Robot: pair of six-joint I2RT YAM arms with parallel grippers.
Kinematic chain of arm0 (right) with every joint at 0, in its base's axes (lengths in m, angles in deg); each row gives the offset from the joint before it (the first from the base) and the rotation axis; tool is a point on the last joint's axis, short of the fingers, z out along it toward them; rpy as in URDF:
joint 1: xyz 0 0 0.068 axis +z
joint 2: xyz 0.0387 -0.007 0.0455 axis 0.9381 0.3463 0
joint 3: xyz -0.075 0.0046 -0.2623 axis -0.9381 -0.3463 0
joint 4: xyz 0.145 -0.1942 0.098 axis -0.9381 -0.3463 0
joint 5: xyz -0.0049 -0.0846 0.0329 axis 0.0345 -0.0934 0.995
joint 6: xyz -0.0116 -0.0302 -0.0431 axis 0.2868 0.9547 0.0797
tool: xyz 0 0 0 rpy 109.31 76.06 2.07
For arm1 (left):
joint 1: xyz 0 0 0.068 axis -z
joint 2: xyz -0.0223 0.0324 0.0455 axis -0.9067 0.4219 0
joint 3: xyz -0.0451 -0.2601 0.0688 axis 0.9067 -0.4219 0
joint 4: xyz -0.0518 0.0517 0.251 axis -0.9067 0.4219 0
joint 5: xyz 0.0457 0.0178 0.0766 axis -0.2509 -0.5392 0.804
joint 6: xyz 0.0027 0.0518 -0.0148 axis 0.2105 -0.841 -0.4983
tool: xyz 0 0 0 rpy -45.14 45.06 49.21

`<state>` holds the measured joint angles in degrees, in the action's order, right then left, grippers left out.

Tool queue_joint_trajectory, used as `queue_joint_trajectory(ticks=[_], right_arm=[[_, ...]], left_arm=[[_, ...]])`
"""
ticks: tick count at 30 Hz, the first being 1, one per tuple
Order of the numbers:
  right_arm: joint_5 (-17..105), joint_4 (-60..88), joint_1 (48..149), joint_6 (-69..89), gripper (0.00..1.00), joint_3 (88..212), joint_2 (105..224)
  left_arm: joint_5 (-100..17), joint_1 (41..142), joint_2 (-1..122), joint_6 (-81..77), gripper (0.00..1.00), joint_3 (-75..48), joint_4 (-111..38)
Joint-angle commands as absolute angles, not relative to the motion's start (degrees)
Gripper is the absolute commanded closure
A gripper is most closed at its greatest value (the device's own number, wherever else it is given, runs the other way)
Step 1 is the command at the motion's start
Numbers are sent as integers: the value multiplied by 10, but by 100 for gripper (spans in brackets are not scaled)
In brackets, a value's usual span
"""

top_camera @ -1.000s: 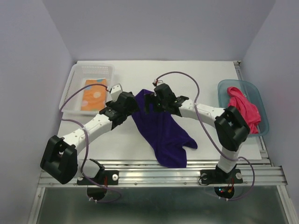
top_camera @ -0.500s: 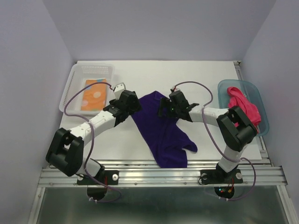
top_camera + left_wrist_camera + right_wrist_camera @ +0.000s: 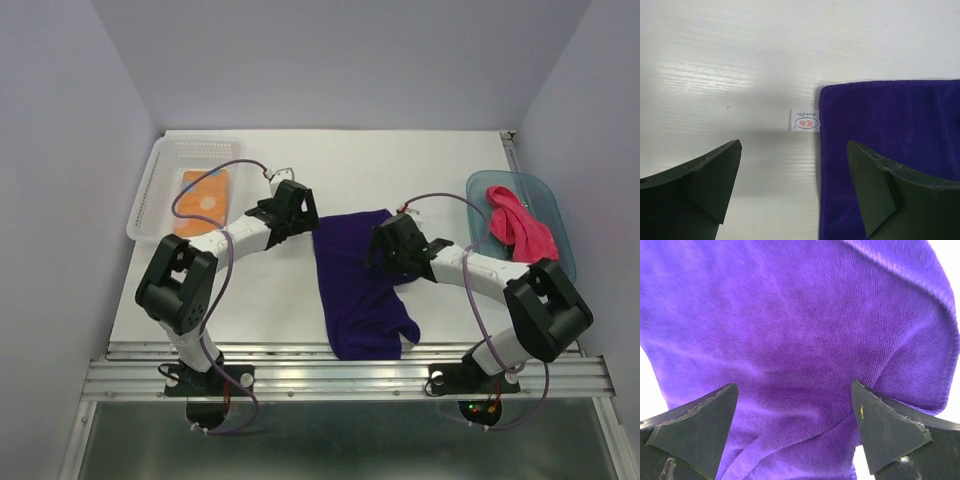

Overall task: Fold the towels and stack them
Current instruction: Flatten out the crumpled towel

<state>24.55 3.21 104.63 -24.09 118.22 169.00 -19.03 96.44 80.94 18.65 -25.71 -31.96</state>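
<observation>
since the earlier frame both arms have shifted right, and the far edge of the purple towel [image 3: 355, 290] has changed from a raised peak to a straight, flat line on the table [image 3: 400, 160]. the left gripper [image 3: 300, 208] sits at the towel's far-left corner. in the left wrist view its jaws are spread apart and empty, with that corner and a white label [image 3: 806, 120] lying flat between them. the right gripper [image 3: 385, 245] is over the towel's right middle part, its jaws likewise released and parted over the cloth with nothing clamped. the towel's near end is bunched by the table's near edge. the orange towel [image 3: 203, 197] lies folded in the clear basket [image 3: 160, 170]. the pink-red towel [image 3: 520, 225] lies crumpled in the teal tub [image 3: 560, 215].
</observation>
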Motion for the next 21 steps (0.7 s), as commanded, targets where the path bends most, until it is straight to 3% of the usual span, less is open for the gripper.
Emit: queue_joint_trajectory(ticks=[1,9,15,19,21], right_arm=[[217,-1,1047,-205,0,1244,1662],[143,-28,1039,-214,0,1296,1685],[165,-18,1009,-215,0,1312,1704],[169,-10,1000,-212,0,1309,1709],[174,-10,996,-210,0,1307,1709]], left_arm=[[-203,954,830,166,1,-223,-336],[-245,958,896,133,8,-178,-351],[-202,986,928,125,21,-154,-341],[-168,991,975,134,35,-111,-294],[-163,991,987,138,36,-102,-288]])
